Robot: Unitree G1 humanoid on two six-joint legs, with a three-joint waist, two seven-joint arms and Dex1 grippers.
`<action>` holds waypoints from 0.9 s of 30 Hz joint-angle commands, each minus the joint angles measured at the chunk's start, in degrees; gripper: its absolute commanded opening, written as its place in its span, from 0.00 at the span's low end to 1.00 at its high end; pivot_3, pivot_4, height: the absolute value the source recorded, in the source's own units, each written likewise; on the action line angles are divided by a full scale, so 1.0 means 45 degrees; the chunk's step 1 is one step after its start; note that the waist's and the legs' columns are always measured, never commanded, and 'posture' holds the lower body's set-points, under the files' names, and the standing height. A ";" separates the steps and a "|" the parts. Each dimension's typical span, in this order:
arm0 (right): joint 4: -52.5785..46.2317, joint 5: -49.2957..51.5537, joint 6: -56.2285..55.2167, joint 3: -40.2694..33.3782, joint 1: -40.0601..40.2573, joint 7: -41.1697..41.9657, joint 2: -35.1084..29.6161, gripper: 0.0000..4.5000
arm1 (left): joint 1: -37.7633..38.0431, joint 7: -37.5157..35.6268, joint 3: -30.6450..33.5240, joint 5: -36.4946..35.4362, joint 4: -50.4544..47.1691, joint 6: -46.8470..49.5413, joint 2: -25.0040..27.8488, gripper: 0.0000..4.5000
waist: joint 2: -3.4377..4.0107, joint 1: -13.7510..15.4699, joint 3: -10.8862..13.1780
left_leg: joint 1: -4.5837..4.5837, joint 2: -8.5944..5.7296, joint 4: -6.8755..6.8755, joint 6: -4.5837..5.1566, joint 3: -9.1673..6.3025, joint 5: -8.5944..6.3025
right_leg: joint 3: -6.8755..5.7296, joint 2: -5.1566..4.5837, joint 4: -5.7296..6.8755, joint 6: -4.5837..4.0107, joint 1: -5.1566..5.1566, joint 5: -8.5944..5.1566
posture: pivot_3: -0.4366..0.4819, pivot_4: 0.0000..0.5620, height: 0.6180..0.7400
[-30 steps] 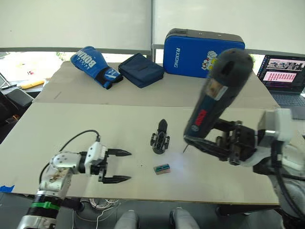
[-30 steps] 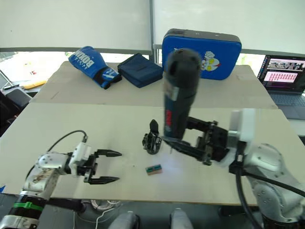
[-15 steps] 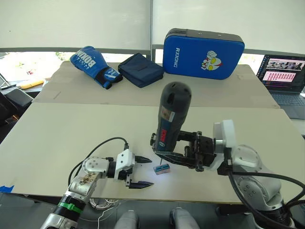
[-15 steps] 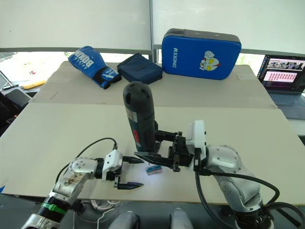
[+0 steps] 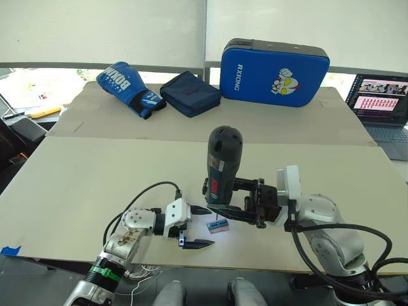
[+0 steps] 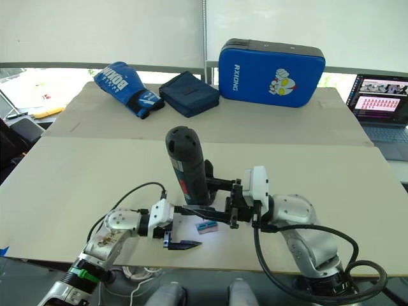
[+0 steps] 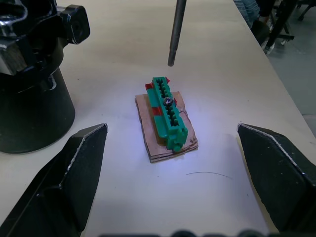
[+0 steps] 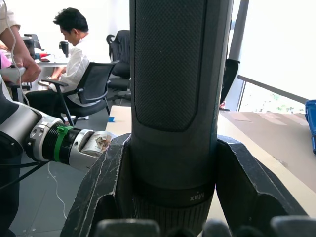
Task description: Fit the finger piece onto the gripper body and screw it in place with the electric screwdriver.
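"RXIONG" on the blue strike pad (image 5: 275,62); "BONI…" on the blue boxing glove (image 5: 125,85); "Max" on the electric screwdriver (image 8: 175,113)

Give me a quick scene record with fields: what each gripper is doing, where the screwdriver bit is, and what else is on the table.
right gripper: shut on the electric screwdriver, held upright
screwdriver bit: just above the green screw holder, not touching
left gripper: open, fingers on either side of the holder
gripper body: standing beside the holder
far side of the table: blue boxing glove, dark blue pouch, blue strike pad
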 commanded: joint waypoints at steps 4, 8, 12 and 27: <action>-0.0088 -0.0077 -0.0627 -0.0118 0.0085 0.0134 0.0175 0.43 | 0.0096 -0.0072 -0.0455 -0.0018 -0.0087 0.0134 -0.0114 0.99 | 0.0000 -0.0013 0.0000 | 0.0001 0.0001 0.0000 0.0000 0.0001 0.0000 | 0.0000 0.0001 0.0001 0.0000 0.0000 0.0000 | 0.48 0.27 1.00; 0.0085 -0.0221 -0.0719 -0.0115 0.0135 0.0195 0.0243 0.43 | 0.0149 -0.0066 -0.0491 0.0015 0.0053 -0.0005 -0.0123 0.99 | 0.0000 -0.0024 -0.0001 | 0.0004 0.0001 0.0000 0.0000 0.0003 0.0000 | 0.0003 0.0002 0.0004 0.0000 -0.0001 0.0000 | 0.48 0.27 1.00; 0.0230 -0.0342 -0.0865 -0.0077 0.0186 0.0237 0.0284 0.43 | 0.0143 -0.0076 -0.0512 0.0043 0.0197 -0.0104 -0.0130 0.99 | 0.0000 -0.0027 -0.0001 | 0.0005 0.0000 0.0000 0.0000 0.0004 0.0000 | 0.0005 0.0001 0.0005 0.0000 0.0000 0.0001 | 0.48 0.27 1.00; 0.0253 -0.0481 -0.0947 0.0080 0.0335 0.0226 0.0445 0.43 | 0.0245 -0.0050 -0.0508 0.0014 0.0127 -0.0031 -0.0086 0.99 | 0.0001 -0.0041 -0.0003 | 0.0011 0.0001 0.0000 0.0000 0.0008 0.0000 | 0.0009 0.0002 0.0010 0.0000 0.0001 0.0001 | 0.48 0.27 1.00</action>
